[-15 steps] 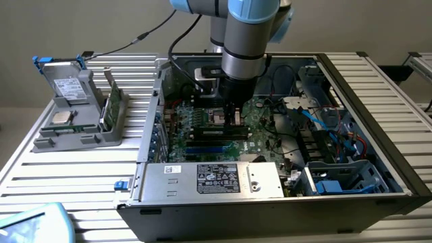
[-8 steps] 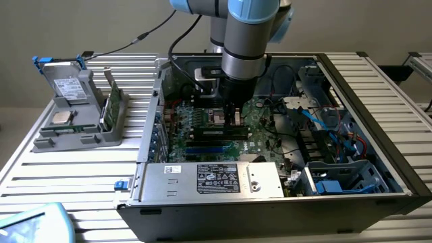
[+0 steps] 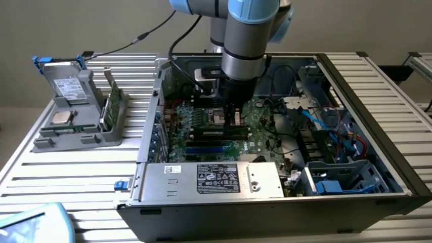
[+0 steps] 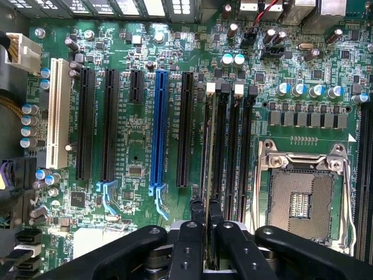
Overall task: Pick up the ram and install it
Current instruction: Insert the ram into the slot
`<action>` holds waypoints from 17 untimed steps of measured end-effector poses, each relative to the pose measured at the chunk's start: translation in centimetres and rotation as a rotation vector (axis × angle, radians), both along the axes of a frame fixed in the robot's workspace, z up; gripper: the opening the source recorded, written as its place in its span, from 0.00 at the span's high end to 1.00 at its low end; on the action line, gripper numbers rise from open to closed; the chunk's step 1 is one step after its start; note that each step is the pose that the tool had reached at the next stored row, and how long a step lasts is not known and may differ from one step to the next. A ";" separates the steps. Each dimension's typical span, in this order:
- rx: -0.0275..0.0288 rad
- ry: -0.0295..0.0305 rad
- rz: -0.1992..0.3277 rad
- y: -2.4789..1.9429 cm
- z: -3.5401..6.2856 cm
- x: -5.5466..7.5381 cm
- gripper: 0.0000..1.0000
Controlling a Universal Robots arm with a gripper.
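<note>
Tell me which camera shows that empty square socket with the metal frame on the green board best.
The wrist view: the processor socket lies in full sight there, with its metal frame and contact field clear. In the exterior view it is small, seen at a slant, and partly hidden behind the gripper.

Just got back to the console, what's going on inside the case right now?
The arm is down inside the open computer case, with its gripper shut on the ram, a thin stick seen edge-on in the wrist view. The ram is lined up along the black memory slots on the motherboard, beside the empty processor socket. I cannot tell whether it is seated in a slot yet.
</note>
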State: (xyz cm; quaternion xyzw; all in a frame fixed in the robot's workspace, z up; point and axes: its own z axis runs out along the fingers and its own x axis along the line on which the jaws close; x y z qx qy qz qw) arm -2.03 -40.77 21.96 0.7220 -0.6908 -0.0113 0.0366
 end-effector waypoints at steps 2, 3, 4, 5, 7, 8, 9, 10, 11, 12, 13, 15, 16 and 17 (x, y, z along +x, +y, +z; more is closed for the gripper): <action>-0.0016 -0.0001 0.000 0.00 -0.06 0.0 0.86; -0.0024 0.0001 0.000 0.00 -0.06 0.0 0.86; -0.0025 0.0000 0.000 0.00 -0.06 0.0 0.86; -0.0026 0.0001 0.000 0.00 -0.06 0.0 0.86; -0.0026 0.0000 0.000 0.00 -0.09 0.0 0.86; -0.0030 -0.0001 0.000 0.00 -0.12 0.0 0.86; -0.0039 0.0000 0.000 0.00 -0.13 0.0 0.86; -0.0043 0.0000 0.000 0.00 -0.13 0.0 0.86; -0.0044 0.0001 0.000 0.00 -0.13 0.0 0.86; -0.0045 0.0001 0.000 0.00 -0.13 0.0 0.86; -0.0048 0.0000 0.000 0.00 -0.14 0.0 0.86; -0.0076 -0.0001 0.000 0.01 -0.22 0.0 0.86; -0.0087 0.0001 0.000 0.00 -0.22 0.0 0.86; -0.0089 0.0000 0.000 0.00 -0.22 0.0 0.86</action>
